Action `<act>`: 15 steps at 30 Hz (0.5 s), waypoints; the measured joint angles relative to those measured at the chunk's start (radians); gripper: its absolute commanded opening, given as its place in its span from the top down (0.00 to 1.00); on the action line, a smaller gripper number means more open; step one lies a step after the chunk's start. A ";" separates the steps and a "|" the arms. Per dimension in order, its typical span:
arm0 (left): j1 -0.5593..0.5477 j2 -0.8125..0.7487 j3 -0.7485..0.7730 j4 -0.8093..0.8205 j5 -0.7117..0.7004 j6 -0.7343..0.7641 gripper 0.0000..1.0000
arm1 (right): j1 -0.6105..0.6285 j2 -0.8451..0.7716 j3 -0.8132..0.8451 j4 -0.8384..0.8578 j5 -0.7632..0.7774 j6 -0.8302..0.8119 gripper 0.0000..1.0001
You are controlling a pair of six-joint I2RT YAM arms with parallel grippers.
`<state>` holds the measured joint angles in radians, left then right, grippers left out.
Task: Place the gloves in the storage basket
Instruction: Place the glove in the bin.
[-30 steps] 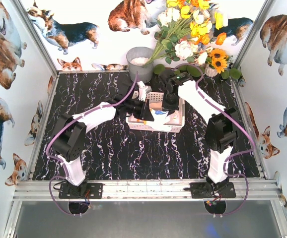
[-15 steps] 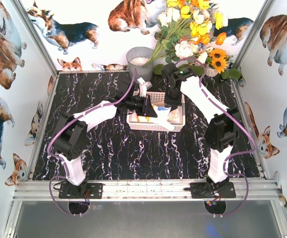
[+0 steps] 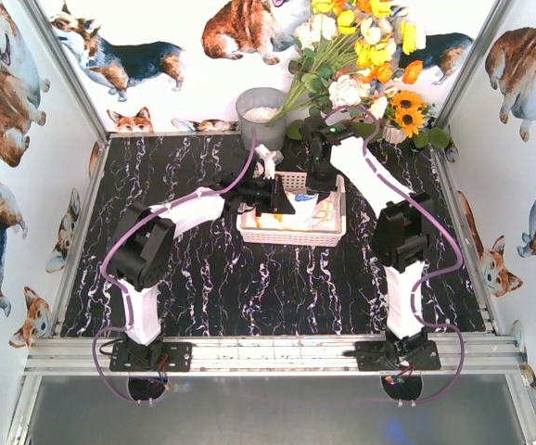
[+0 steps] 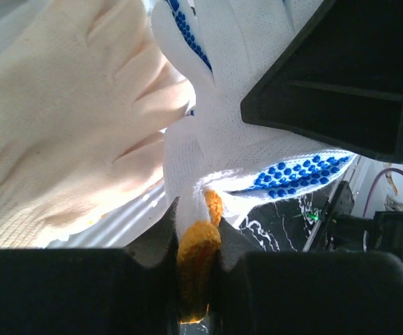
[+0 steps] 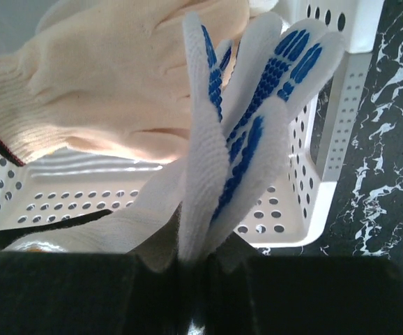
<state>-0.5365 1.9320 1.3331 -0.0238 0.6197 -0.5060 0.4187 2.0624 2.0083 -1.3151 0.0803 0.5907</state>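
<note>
Pinching one dotted glove (image 5: pixel 208 174) over the basket (image 3: pixel 287 237), both jaws are clamped (bucket (image 3: pixel 261 116), flowers (image 3: pixel 351 56) behind).

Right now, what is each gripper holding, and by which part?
Left gripper: a blue-dotted glove, pinched by its orange cuff edge. Right gripper: a blue-dotted glove, pinched at the base of its fingers. It is the same glove.

Lifted dotted glove (image 5: pixel 238 139) clear of the basket's (image 3: pixel 291 239) near rim; now held stretched above the inside. Drew right gripper (image 5: pixel 194 258) back toward the table's (image 3: pixel 203 278) far edge. Pushed left gripper (image 4: pixel 196 237) rightward over the basket. Swung both elbows inward.
</note>
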 measured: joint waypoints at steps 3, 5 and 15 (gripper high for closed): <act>0.006 0.013 0.005 0.005 -0.029 -0.003 1.00 | -0.003 0.028 0.019 0.008 0.002 -0.001 1.00; 0.011 0.021 0.008 0.005 -0.042 -0.003 1.00 | -0.003 0.048 0.032 0.010 0.002 -0.001 1.00; 0.030 0.030 0.010 -0.007 -0.103 0.012 1.00 | -0.002 0.102 0.064 0.044 -0.009 0.003 1.00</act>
<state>-0.5064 1.9621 1.3426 -0.0307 0.5167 -0.4938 0.4164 2.1647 2.0724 -1.2713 0.0715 0.5934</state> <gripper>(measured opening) 0.057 0.081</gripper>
